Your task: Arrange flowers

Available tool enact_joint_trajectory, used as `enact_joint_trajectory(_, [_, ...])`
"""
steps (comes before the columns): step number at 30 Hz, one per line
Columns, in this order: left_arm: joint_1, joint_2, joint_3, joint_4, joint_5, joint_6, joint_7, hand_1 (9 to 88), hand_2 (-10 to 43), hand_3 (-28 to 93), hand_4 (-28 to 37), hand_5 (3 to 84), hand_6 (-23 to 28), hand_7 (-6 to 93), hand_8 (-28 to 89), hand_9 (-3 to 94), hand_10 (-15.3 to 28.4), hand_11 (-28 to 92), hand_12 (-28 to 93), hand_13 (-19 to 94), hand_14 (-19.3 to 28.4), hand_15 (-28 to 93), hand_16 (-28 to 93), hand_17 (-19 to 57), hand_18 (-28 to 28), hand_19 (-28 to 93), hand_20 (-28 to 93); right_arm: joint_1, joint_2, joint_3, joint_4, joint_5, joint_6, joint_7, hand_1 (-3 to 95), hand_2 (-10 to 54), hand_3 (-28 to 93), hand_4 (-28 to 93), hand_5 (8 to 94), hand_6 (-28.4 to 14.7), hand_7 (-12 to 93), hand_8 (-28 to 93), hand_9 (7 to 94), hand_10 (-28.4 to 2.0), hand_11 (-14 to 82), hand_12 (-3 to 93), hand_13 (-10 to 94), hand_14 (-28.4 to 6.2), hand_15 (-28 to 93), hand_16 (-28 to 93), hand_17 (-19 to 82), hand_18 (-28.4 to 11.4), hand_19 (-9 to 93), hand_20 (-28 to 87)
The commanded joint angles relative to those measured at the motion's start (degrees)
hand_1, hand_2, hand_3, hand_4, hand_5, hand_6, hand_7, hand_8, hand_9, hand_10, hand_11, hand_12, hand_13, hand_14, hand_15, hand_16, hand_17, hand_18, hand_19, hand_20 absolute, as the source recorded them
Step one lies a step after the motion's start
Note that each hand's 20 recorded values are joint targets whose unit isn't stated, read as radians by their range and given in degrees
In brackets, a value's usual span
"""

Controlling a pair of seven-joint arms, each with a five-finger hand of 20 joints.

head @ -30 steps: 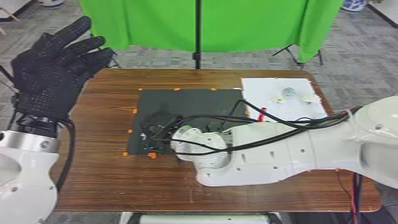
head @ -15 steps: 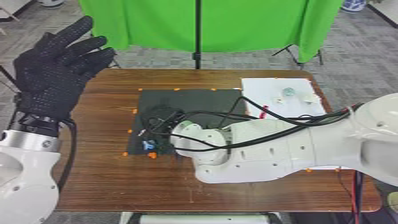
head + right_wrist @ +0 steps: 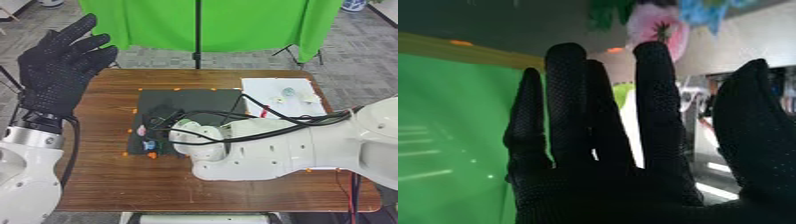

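Note:
In the head view my right hand [image 3: 163, 119] is low over the black mat [image 3: 200, 97], partly hidden by its arm and cables. A pink flower [image 3: 140, 130] and a blue flower [image 3: 149, 145] lie at the mat's left side, beside that hand. The right wrist view has my right hand [image 3: 602, 185] open, fingers straight and thumb apart, with the pink flower [image 3: 675, 37], the blue flower [image 3: 704, 14] and green leaves [image 3: 602, 11] beyond the fingertips. My left hand [image 3: 60, 70] is raised at the left, open. Whether the flowers touch anything is unclear.
A white sheet [image 3: 258, 87] at the table's back right bears small pale items [image 3: 289, 92] and a red object [image 3: 264, 113]. Orange markers edge the mat. A green curtain [image 3: 258, 25] hangs behind the brown table [image 3: 133, 185].
The right hand has shifted a little toward the back of the mat, uncovering the blue flower and then the pink one. The left arm has hardly moved.

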State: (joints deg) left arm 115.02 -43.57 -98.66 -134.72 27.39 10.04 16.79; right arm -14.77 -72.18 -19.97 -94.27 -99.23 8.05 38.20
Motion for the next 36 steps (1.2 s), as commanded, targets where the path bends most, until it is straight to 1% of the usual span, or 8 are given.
enact_joint_trajectory(1, [-0.19, -0.67, 0.28, 0.58, 0.42, -0.99, -1.36, 21.7, 9.2, 77, -25.6, 36.6, 10.7, 15.9, -10, 33.7, 22.1, 29, 11, 26, 28.4, 52, -10, -4.7, 28.4, 76, -27, -1.27, 0.49, 3.26, 0.55, 2.15, -2.59, 3.32, 18.7, 5.6, 79, -28, 51.0, 4.9, 16, -16, 40.4, -16.5, 17.0, 13.5, 37, -16.5, 78, 8, 7, -19.3, 69, 31])
enact_joint_trajectory(3, [-0.19, -0.68, 0.44, 0.58, 0.33, -0.79, -1.33, 21.7, 9.2, 77, -25.6, 36.6, 10.7, 15.9, -10, 33.7, 22.1, 29, 11, 26, 28.4, 52, -10, -4.7, 28.4, 76, -27, -1.25, 0.45, 3.14, 0.58, 2.18, -2.02, 3.78, 17.9, 5.8, 79, -28, 47.4, 4.4, 16, -15, 39.2, -17.7, 17.3, 13.7, 36, -16.9, 78, 7, 7, -19.3, 69, 31])
enact_joint_trajectory(7, [2.42, -0.12, -0.87, -0.4, -0.05, 0.4, 0.34, 21.7, 9.2, 77, -25.6, 36.6, 10.7, 16.0, -10, 33.6, 22.1, 29, 11, 26, 28.4, 52, -10, -4.7, 28.4, 76, -27, -0.43, -0.08, 2.32, 0.74, 2.11, -1.05, 2.73, 17.6, 5.9, 79, -28, 45.9, 4.2, 16, -15, 38.8, -18.5, 17.2, 13.7, 36, -17.2, 79, 7, 7, -19.4, 69, 31])
enact_joint_trajectory(13, [5.18, -0.64, -2.76, -1.3, -0.01, 1.41, 0.29, 21.7, 9.2, 77, -25.7, 36.6, 10.6, 16.0, -10, 33.7, 22.1, 29, 11, 26, 28.4, 52, -10, -4.6, 28.4, 76, -27, -0.16, 0.13, 2.92, -0.52, 1.77, 2.68, 0.99, 17.9, 5.6, 79, -28, 47.6, 4.4, 17, -15, 40.5, -18.2, 18.2, 13.8, 37, -17.0, 79, 6, 7, -19.7, 70, 31])
enact_joint_trajectory(17, [9.0, -0.95, -5.32, -2.41, -0.2, 2.51, 0.53, 21.7, 9.2, 77, -25.7, 36.6, 10.6, 16.1, -10, 33.7, 22.1, 29, 11, 26, 28.4, 52, -10, -4.6, 28.4, 76, -28, -0.13, 0.95, 3.77, -1.58, 2.36, 5.07, 0.07, 18.2, 5.5, 79, -28, 48.0, 4.5, 17, -16, 41.5, -17.7, 18.3, 13.6, 38, -16.8, 79, 6, 8, -19.9, 70, 31])
enact_joint_trajectory(19, [11.44, -0.87, -6.46, -2.82, -0.59, 2.94, 1.66, 21.7, 9.2, 77, -25.7, 36.6, 10.7, 16.1, -10, 33.7, 22.1, 29, 11, 26, 28.4, 52, -10, -4.6, 28.4, 76, -28, 0.36, 1.76, 3.77, -1.98, 2.47, 6.42, -0.21, 18.2, 5.6, 79, -28, 48.1, 4.4, 17, -16, 42.1, -17.7, 18.6, 13.6, 39, -16.6, 78, 6, 8, -19.9, 70, 31])
enact_joint_trajectory(25, [18.01, -2.66, -9.96, -4.02, -0.94, 4.18, 2.47, 21.7, 9.2, 77, -25.7, 36.5, 10.6, 16.0, -10, 33.7, 22.1, 29, 11, 26, 28.4, 52, -10, -4.5, 28.4, 76, -28, -4.01, 7.91, 12.21, -4.52, 3.2, 4.1, 0.51, 19.1, 5.5, 80, -28, 47.8, 3.2, 17, -15, 44.9, -17.1, 18.8, 13.3, 42, -16.1, 77, 6, 10, -20.7, 70, 30])
enact_joint_trajectory(36, [23.15, -3.64, -12.72, -4.85, -1.86, 5.72, 3.76, 21.4, 9.3, 76, -25.9, 35.5, 10.1, 15.6, -10, 32.6, 21.6, 29, 11, 26, 28.4, 52, -10, -3.6, 28.4, 80, -28, -16.55, 23.74, 32.62, -12.15, 5.73, 8.33, 8.5, 21.1, 5.1, 78, -28, 45.3, -1.1, 15, -13, 50.0, -18.2, 18.4, 13.5, 49, -16.1, 67, 7, 19, -26.2, 74, 19])
